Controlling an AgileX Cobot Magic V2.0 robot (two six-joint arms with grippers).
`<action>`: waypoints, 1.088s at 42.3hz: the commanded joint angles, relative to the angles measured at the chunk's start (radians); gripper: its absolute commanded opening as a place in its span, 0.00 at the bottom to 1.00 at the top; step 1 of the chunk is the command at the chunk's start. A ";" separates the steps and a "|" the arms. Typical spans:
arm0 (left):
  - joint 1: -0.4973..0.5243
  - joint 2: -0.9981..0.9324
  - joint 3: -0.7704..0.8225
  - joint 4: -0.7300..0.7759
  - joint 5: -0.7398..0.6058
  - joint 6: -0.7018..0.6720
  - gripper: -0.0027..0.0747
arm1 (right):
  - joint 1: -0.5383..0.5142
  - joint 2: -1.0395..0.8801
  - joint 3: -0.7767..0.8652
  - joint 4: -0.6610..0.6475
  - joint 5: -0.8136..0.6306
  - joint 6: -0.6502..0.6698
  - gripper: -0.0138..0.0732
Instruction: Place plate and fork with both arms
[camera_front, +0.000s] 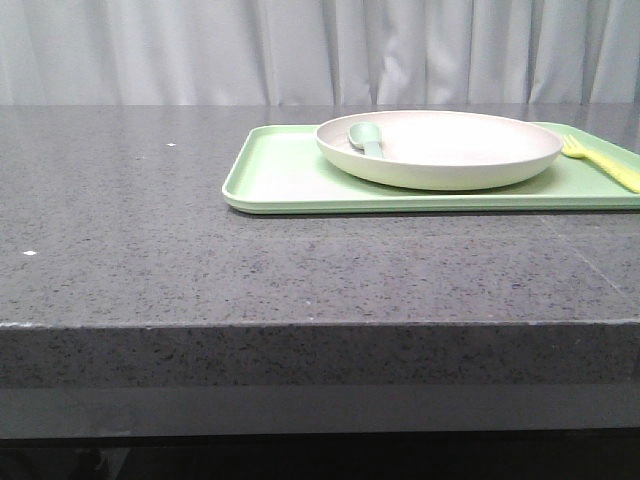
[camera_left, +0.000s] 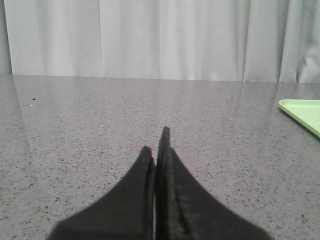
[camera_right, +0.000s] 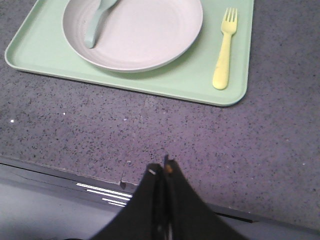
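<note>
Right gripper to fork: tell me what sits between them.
In the right wrist view, between the right gripper and the fork lie only bare grey countertop and the green tray rim and floor.

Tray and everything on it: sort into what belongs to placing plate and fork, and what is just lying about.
Job: plate, on the tray; fork, beside the plate.
Lying about: spoon, in the plate; tray.

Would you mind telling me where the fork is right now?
The fork lies on the green tray at the front view's far right, just right of the plate and apart from it.
</note>
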 joint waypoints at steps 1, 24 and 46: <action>0.000 -0.020 0.002 -0.010 -0.076 -0.010 0.01 | -0.001 0.003 -0.023 -0.006 -0.057 -0.011 0.08; 0.000 -0.020 0.002 0.078 -0.083 -0.122 0.01 | -0.001 0.003 -0.023 -0.006 -0.057 -0.011 0.08; -0.002 -0.020 0.002 0.075 -0.083 -0.122 0.01 | -0.001 0.003 -0.023 -0.006 -0.057 -0.011 0.08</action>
